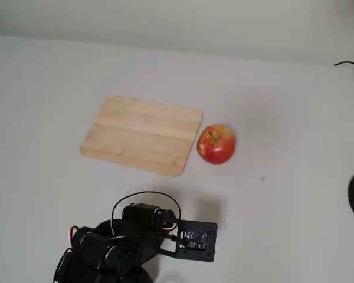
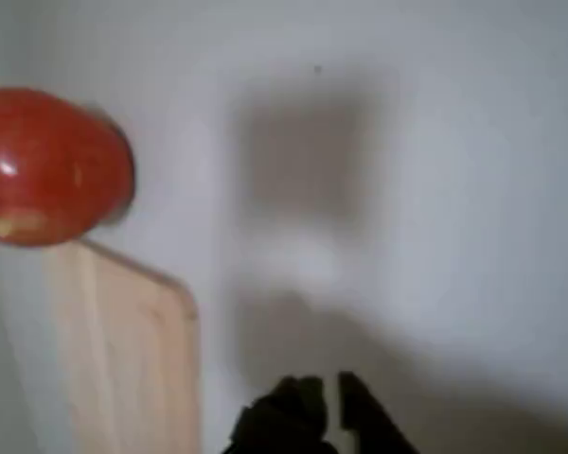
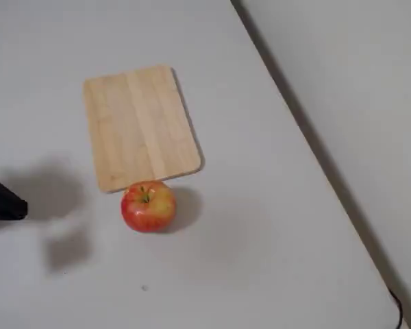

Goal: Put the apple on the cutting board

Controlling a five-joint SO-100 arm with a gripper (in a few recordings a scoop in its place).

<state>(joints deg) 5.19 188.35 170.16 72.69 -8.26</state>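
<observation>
The small round red apple with yellow-green patches (image 1: 216,143) sits upright on the white tabletop (image 1: 283,118), stem dimple up, just beside one short edge of the flat rectangular light-wood cutting board (image 1: 141,135); whether they touch is unclear. In a fixed view the board's long axis runs top to bottom. The black arm's jaws (image 2: 324,402) hang over bare tabletop near the board, holding nothing, blurred; a thin gap shows between them.

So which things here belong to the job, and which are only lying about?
Belong to the job:
apple, on the table beside the board's short edge
board, nothing on it
gripper, away from both

Lying about:
black cable at the table's far right edge in a fixed view
</observation>
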